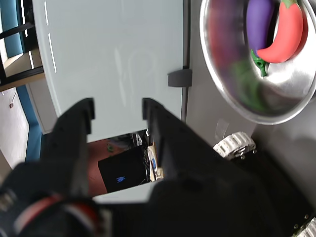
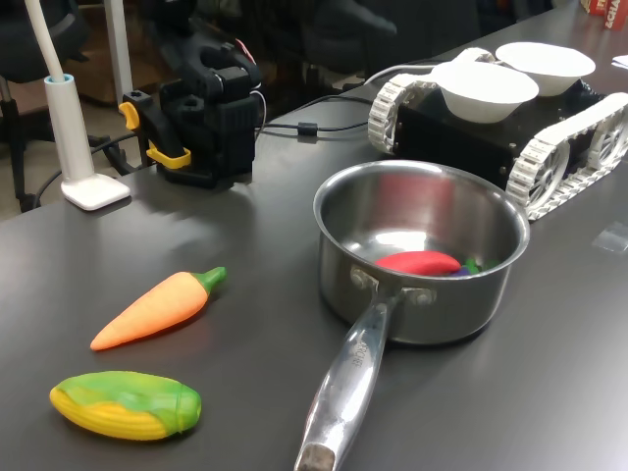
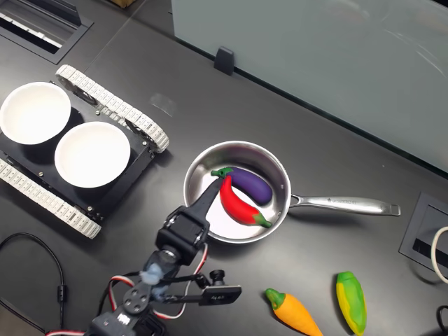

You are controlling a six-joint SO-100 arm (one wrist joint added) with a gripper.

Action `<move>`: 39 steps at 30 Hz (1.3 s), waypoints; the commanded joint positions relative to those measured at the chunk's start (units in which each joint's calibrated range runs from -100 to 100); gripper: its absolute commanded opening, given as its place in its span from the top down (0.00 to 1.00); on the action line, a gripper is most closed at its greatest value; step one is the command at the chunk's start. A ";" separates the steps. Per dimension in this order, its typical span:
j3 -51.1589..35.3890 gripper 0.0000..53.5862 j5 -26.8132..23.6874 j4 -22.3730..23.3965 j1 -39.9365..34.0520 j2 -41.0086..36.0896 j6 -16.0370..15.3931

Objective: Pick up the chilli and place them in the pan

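chilli (image 3: 240,201): in pan (image 3: 199,175), beside the aubergine (image 3: 250,185)
gripper (image 1: 117,112): fingers wide, empty, above the pan's rim
step: placing looks done; retreat
how: lift straight up, clear of rim and handle (image 3: 343,204), don't nudge pan

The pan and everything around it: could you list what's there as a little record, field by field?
pan: steel, on the dark table, handle toward the second exterior view's right
in pan: red chilli beside a purple eggplant
gripper: open, empty, above the pan's rim
outside pan: carrot, corn cob
white bowls: two, atop a tracked vehicle
chilli placed: yes
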 commanded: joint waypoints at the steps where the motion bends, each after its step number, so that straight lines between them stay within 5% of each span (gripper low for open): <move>1: -6.82 0.90 0.54 2.88 -0.92 -2.65 0.68; 5: -7.91 1.00 1.27 4.93 -1.27 -4.00 -0.74; 20: -9.54 1.00 1.51 15.93 -2.19 -10.58 -2.68; 39: 3.63 1.00 3.52 23.01 -1.27 -18.93 -4.27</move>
